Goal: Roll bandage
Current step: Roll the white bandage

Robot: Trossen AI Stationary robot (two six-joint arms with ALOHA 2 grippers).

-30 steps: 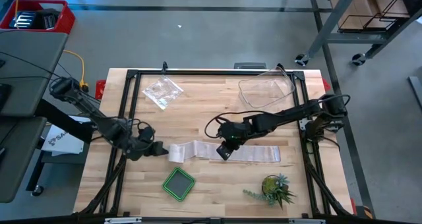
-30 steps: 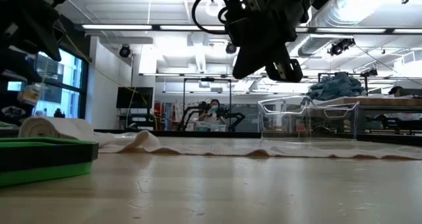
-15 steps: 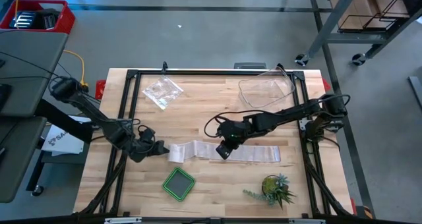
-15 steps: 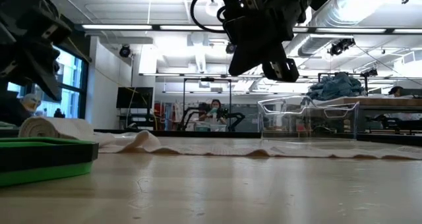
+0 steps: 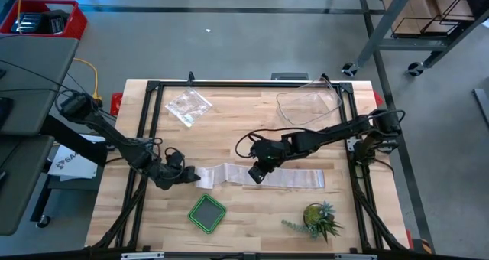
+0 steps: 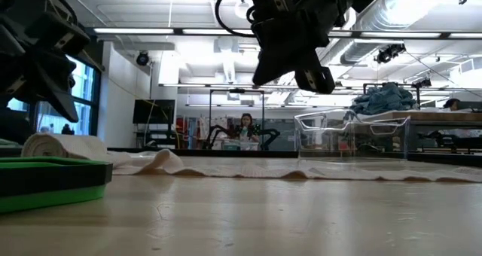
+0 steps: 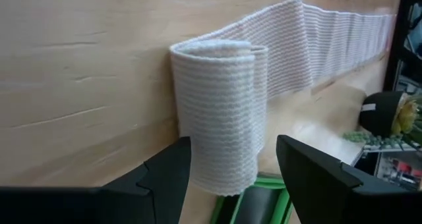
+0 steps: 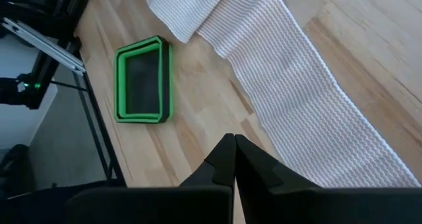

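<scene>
Rolled end of thin white gauze bandage (image 7: 221, 112) framed by spread left tool (image 7: 232, 159), not yet gripped; closing is called for next. Right tool (image 8: 234, 159) is pinched shut, empty, over the strip's middle.

no readable text, labels, brands, numbers or signs on anything in view, except partly readable lettering on the white item left of the table

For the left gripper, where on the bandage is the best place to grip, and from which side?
Probably the rolled end of the bandage, approached end-on from the left edge of the table. The left gripper is open, with the roll between its fingers. The flat tail runs away toward the right gripper, hovering shut over the strip.
</scene>
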